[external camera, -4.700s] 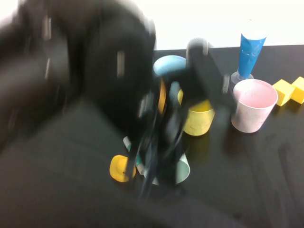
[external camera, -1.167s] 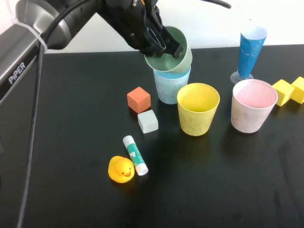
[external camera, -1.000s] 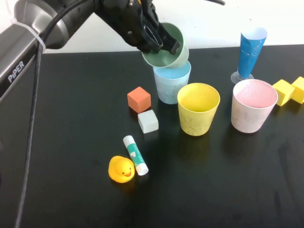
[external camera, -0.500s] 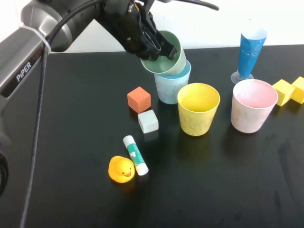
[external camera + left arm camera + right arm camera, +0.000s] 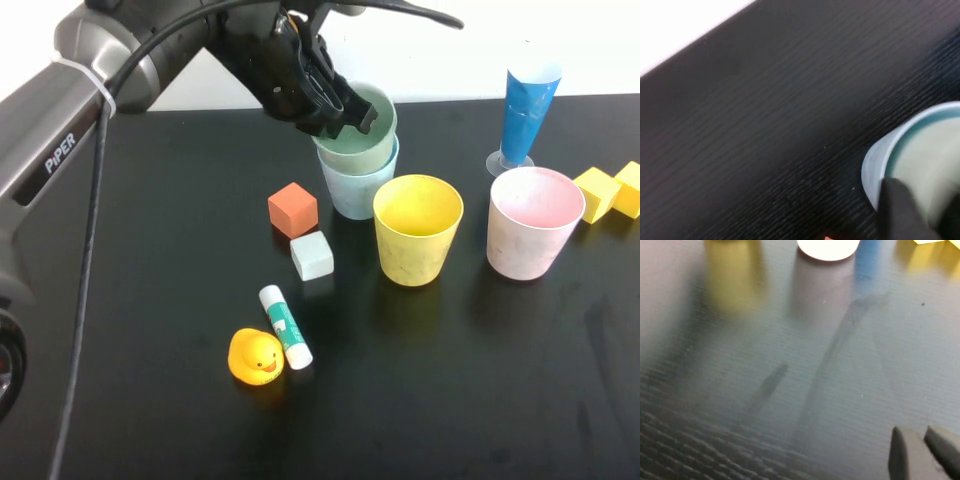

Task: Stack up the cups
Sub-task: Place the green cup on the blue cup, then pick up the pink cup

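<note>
The pale green cup [image 5: 358, 140] sits tilted in the light blue cup [image 5: 355, 190] at the back middle of the black table. My left gripper [image 5: 345, 112] is at the green cup's rim, open, its fingers [image 5: 897, 210] straddling the green wall [image 5: 927, 170] above the blue rim [image 5: 875, 170]. To the right stand the yellow cup [image 5: 417, 232] and the pink cup [image 5: 533, 225], each alone and upright. My right gripper [image 5: 922, 437] is out of the high view; it hovers shut over bare table on the near side of the pink cup [image 5: 828, 249], holding nothing.
A tall blue cone glass [image 5: 527, 105] stands behind the pink cup, with yellow blocks [image 5: 610, 190] at the right edge. An orange cube [image 5: 292, 209], a pale grey cube [image 5: 312, 255], a glue stick [image 5: 285, 326] and a rubber duck [image 5: 255, 357] lie left of the yellow cup.
The green cup, tilted above the blue cup a second ago, has come down and now sits tilted inside it. My left gripper's fingers have loosened on its rim.
</note>
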Controlling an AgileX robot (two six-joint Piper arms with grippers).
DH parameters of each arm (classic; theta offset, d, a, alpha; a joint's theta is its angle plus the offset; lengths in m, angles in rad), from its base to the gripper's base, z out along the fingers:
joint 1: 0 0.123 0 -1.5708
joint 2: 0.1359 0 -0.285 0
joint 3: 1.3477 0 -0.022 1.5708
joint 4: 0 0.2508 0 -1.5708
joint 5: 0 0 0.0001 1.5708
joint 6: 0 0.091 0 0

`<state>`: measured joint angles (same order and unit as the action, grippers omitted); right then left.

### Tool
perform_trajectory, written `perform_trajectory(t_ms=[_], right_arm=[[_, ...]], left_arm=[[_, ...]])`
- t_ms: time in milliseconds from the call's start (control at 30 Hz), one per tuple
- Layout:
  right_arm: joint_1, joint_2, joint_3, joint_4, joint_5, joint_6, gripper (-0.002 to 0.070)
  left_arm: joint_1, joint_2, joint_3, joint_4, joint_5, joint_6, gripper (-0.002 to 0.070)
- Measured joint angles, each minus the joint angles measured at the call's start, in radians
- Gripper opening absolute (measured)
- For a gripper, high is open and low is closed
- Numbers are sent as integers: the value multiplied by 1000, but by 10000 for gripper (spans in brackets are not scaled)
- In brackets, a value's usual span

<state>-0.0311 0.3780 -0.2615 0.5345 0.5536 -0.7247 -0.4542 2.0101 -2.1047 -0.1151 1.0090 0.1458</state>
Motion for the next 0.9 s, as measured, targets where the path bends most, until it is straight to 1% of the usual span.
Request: perform_trajectory(t_ms=[100, 167, 267, 367, 433, 467, 567, 633, 767, 833, 900], right_arm=[[0, 0, 0, 0, 0, 0, 63], [0, 0, 0, 0, 0, 0, 63], [0, 0, 0, 0, 0, 0, 63], [0, 0, 0, 2, 0, 0, 63], [0, 0, 0, 2, -1, 0, 63], [0, 0, 0, 3, -1, 0, 63], [0, 0, -11, 3, 1, 0, 63], [0, 10, -43, 3, 5, 0, 55], [0, 87, -179, 3, 43, 0, 13], [0, 163, -262, 3, 81, 0, 6], [0, 253, -359, 3, 132, 0, 1]], left_arm=[[0, 0, 0, -1, 0, 0, 239], [0, 0, 0, -1, 0, 0, 277], [0, 0, 0, -1, -16, 0, 300], [0, -2, 0, 7, -42, 0, 302], [0, -13, 0, 31, -51, 0, 277], [0, -23, 0, 51, -52, 0, 245], [0, -72, 0, 123, -52, 0, 95], [0, -115, 0, 164, -52, 4, 44], [0, -214, 7, 213, -34, 4, 10], [2, -263, 46, 216, -31, 4, 5], [2, -328, 130, 219, -37, 6, 4]])
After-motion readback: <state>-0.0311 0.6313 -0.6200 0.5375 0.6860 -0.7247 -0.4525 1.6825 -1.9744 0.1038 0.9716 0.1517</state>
